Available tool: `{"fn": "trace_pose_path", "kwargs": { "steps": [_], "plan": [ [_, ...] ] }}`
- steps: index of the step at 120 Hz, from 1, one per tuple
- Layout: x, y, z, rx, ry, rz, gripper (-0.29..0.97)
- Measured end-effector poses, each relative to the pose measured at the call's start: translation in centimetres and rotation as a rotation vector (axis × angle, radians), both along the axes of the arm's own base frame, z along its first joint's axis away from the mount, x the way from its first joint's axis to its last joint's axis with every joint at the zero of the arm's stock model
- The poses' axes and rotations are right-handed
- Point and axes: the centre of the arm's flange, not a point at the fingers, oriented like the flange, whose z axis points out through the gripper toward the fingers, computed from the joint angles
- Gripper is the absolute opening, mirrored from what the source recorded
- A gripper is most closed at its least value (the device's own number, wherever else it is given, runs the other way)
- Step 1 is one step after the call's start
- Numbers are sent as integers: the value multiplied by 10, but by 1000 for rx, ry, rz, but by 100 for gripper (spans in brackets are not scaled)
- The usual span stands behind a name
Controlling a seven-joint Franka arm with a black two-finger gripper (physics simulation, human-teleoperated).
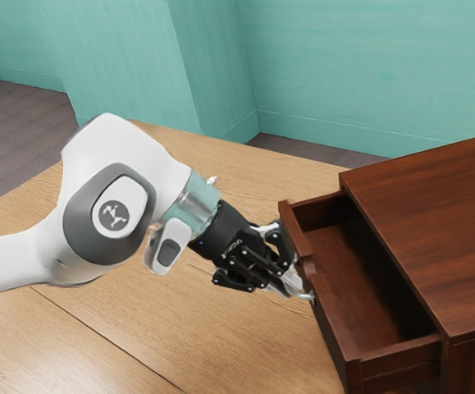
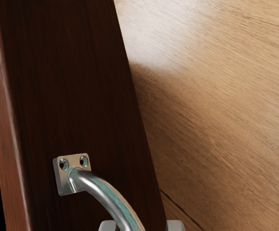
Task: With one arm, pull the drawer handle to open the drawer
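Note:
A dark wooden cabinet (image 1: 434, 222) stands on the table at the exterior view's right. Its top drawer (image 1: 360, 287) is pulled well out, and its inside is bare. My black gripper (image 1: 294, 283) sits at the drawer front (image 1: 296, 234), shut on the curved silver handle (image 1: 304, 292). In the wrist view the handle (image 2: 98, 190) bends down from its square mounting plate (image 2: 72, 171) on the drawer front (image 2: 67, 86). It runs between two pale fingertips (image 2: 108, 225) at the lower edge.
The light wooden table (image 1: 163, 336) stretches out to the exterior view's left of the cabinet, and shows beside the drawer front in the wrist view too (image 2: 216, 106). Teal walls stand behind, with grey floor beyond the table's far edge.

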Motion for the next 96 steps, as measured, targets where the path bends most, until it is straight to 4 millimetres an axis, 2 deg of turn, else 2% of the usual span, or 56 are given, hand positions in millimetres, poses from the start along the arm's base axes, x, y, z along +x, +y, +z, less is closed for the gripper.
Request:
{"fn": "trace_pose_path", "kwargs": {
  "steps": [24,45,79,96],
  "plan": [
    [-24,14,0,-9,-1,6,6],
    [-40,36,1,-16,-5,27,6],
    [-67,45,-1,-26,-7,20,8],
    [-72,45,-1,-33,-11,17,6]
  ]
}}
